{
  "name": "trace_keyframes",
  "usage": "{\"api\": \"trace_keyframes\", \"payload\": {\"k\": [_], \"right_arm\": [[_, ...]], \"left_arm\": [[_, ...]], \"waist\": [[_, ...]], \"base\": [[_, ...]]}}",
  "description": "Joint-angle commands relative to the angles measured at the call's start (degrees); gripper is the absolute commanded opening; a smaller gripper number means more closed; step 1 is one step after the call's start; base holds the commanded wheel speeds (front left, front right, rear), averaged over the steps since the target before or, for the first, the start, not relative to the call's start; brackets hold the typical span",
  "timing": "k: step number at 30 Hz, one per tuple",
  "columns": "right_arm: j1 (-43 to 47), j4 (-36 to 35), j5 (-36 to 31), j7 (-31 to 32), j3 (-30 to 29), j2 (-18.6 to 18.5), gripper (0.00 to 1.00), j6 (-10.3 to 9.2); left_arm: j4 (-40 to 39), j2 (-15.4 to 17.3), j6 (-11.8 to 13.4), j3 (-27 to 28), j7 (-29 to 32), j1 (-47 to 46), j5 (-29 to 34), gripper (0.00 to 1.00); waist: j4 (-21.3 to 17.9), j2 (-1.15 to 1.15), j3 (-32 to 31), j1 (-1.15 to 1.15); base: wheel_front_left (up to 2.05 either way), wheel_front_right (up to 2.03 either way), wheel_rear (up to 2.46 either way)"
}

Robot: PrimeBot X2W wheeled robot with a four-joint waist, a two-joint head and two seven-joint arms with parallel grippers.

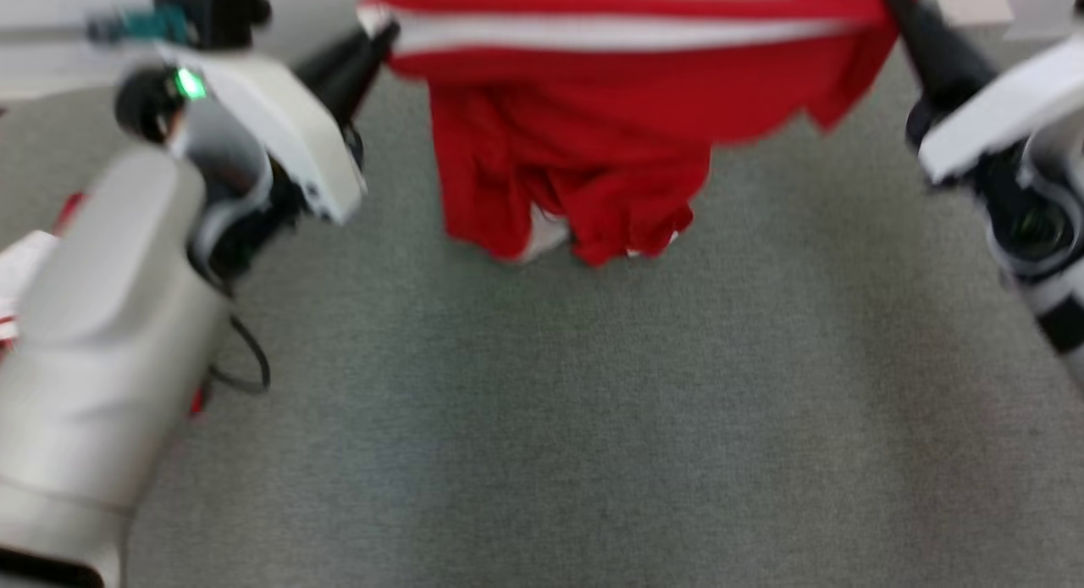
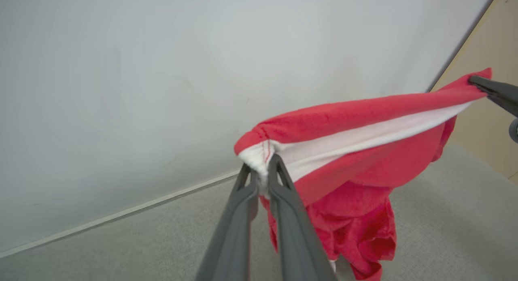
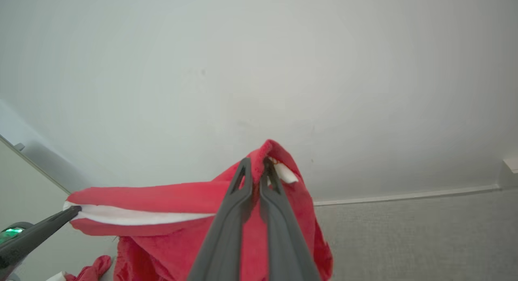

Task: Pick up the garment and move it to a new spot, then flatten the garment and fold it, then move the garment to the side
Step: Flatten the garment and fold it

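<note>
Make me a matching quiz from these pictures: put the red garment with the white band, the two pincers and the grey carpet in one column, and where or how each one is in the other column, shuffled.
Column one
1. red fabric garment with a white band
2. left pincer, two long dark fingers
3. right pincer, two long dark fingers
4. grey carpeted floor

Column two
A. shut on the garment's end at the head view's upper right
B. spread out below the hanging cloth
C. stretched in the air between two grips, middle drooping
D. shut on the garment's end at the head view's upper left

Pairs: 1-C, 2-D, 3-A, 4-B
</note>
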Motion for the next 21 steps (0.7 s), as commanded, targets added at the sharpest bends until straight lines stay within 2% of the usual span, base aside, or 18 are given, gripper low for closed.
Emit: {"api": "trace_keyframes", "payload": {"k": [1,4,10,17,21], "right_arm": [[-2.2,1.1,0.2,-0.2,-0.6,0.3,0.0,-0.12],[-9.0,4.1,-0.3,-1.3,-1.8,2.2,0.0,-0.12],[-19.9,8.4,-1.4,-5.9,-3.8,4.6,0.0,-0.12],[-29.6,11.0,-3.2,-8.8,-3.9,3.5,0.0,-0.13],[-31.0,11.3,-2.8,-8.4,-3.0,3.4,0.0,-0.13]], "left_arm": [[1.0,0.7,0.0,-0.1,0.4,-2.6,-0.9,0.0],[4.1,2.3,0.0,-2.3,1.6,-9.8,-0.9,0.0],[9.5,2.6,0.0,-4.6,0.3,-21.3,-3.7,0.0],[15.6,0.5,0.0,-6.4,-3.2,-31.5,-5.9,0.0],[18.2,-0.6,0.0,-8.0,-4.4,-33.2,-7.9,0.0]], "waist": [[-1.2,0.0,4.0,-0.01],[-2.3,0.0,6.9,-0.01],[-3.1,0.0,9.7,-0.01],[-3.3,0.0,10.0,-0.01],[-3.7,0.0,9.3,-0.01]], "base": [[0.0,0.0,0.0],[0.0,0.0,0.0],[0.0,0.0,0.0],[0.0,0.0,0.0],[0.0,0.0,0.0]]}}
